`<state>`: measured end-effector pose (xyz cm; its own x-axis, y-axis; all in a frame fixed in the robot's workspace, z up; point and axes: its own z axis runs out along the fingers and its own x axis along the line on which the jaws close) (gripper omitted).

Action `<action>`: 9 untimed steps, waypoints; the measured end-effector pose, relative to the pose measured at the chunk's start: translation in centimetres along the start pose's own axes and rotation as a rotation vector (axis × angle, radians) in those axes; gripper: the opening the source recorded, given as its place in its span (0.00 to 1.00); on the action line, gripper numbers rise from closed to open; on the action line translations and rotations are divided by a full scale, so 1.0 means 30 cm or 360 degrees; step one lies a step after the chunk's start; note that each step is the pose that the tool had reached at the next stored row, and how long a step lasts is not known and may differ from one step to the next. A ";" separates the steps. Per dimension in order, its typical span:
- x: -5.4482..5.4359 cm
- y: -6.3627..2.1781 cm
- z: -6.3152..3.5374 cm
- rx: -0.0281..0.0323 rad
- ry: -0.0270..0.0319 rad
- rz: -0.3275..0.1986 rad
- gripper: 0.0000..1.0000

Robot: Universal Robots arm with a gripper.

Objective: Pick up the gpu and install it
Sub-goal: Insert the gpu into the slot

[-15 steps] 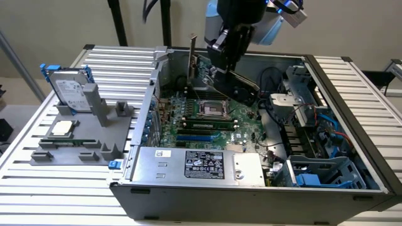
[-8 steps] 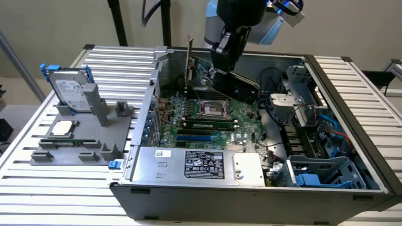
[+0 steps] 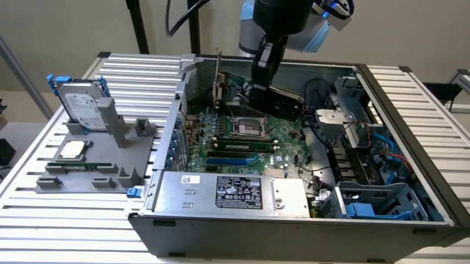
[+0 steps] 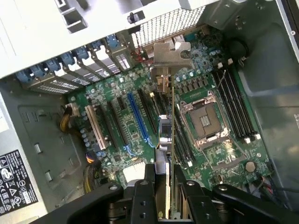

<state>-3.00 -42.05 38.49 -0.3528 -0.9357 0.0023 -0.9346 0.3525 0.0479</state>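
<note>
End effector (image 4: 167, 198) clamped on the gpu (image 4: 168, 130), one finger on each flat face. Card held on edge over the motherboard (image 4: 117, 116), alongside the processor socket (image 4: 205, 119), above the expansion slots. Silver bracket points away from the end effector. Cannot tell if the card touches the motherboard.

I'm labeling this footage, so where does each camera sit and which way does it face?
Exterior view: off the arm, above the open case, looking down inside; the arm and pincer show.
Wrist view: on the wrist, looking down the pincer at the motherboard; its fingers grip the gpu.
Both show gpu, motherboard, CPU socket.
</note>
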 end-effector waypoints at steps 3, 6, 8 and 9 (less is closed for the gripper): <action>0.000 -0.001 0.010 0.00001 0.00043 -0.0087 0.27; 0.000 -0.001 0.021 0.00004 0.00081 -0.0173 0.27; 0.000 -0.001 0.028 0.00005 0.00107 -0.0230 0.27; 0.000 -0.001 0.033 0.00004 0.00120 -0.0261 0.27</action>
<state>-3.00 -42.05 37.50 -0.1952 -0.9808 0.0020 -0.9796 0.1951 0.0481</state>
